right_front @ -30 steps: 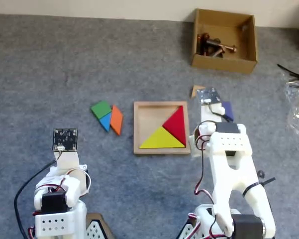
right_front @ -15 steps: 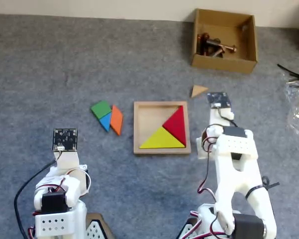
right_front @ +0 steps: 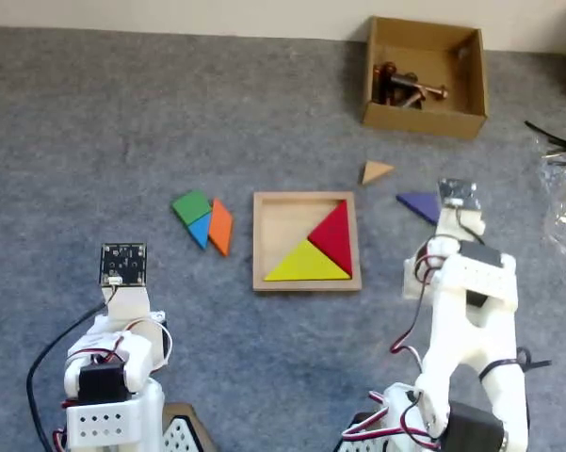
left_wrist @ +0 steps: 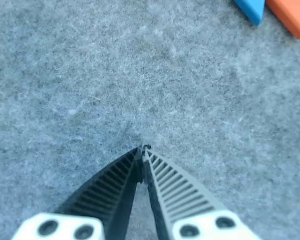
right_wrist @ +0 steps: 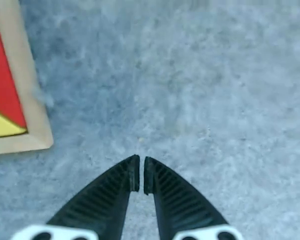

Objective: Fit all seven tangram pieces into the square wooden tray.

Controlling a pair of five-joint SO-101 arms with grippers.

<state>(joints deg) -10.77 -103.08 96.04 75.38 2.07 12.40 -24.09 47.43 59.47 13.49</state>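
The square wooden tray [right_front: 278, 235] lies mid-table holding a red triangle [right_front: 335, 235] and a yellow triangle [right_front: 306, 264]. Left of it sit a green square [right_front: 191, 207], a blue triangle [right_front: 201, 229] and an orange piece [right_front: 221, 226]. A tan triangle [right_front: 376, 171] and a purple triangle [right_front: 420, 204] lie to the tray's right. My right gripper [right_wrist: 141, 172] is shut over bare carpet right of the tray's corner [right_wrist: 35, 135], its arm [right_front: 461, 273] just beside the purple piece. My left gripper [left_wrist: 142, 152] is shut above carpet, with the blue [left_wrist: 252, 7] and orange [left_wrist: 292, 15] pieces farther off.
A cardboard box [right_front: 424, 75] with metal and wooden parts stands at the back right. Plastic wrap and cables [right_front: 560, 188] lie at the right edge. Grey carpet covers the table, with free room at the left and the front middle.
The right arm has swung to the right, away from the tray, uncovering the purple triangle. The left arm has not moved.
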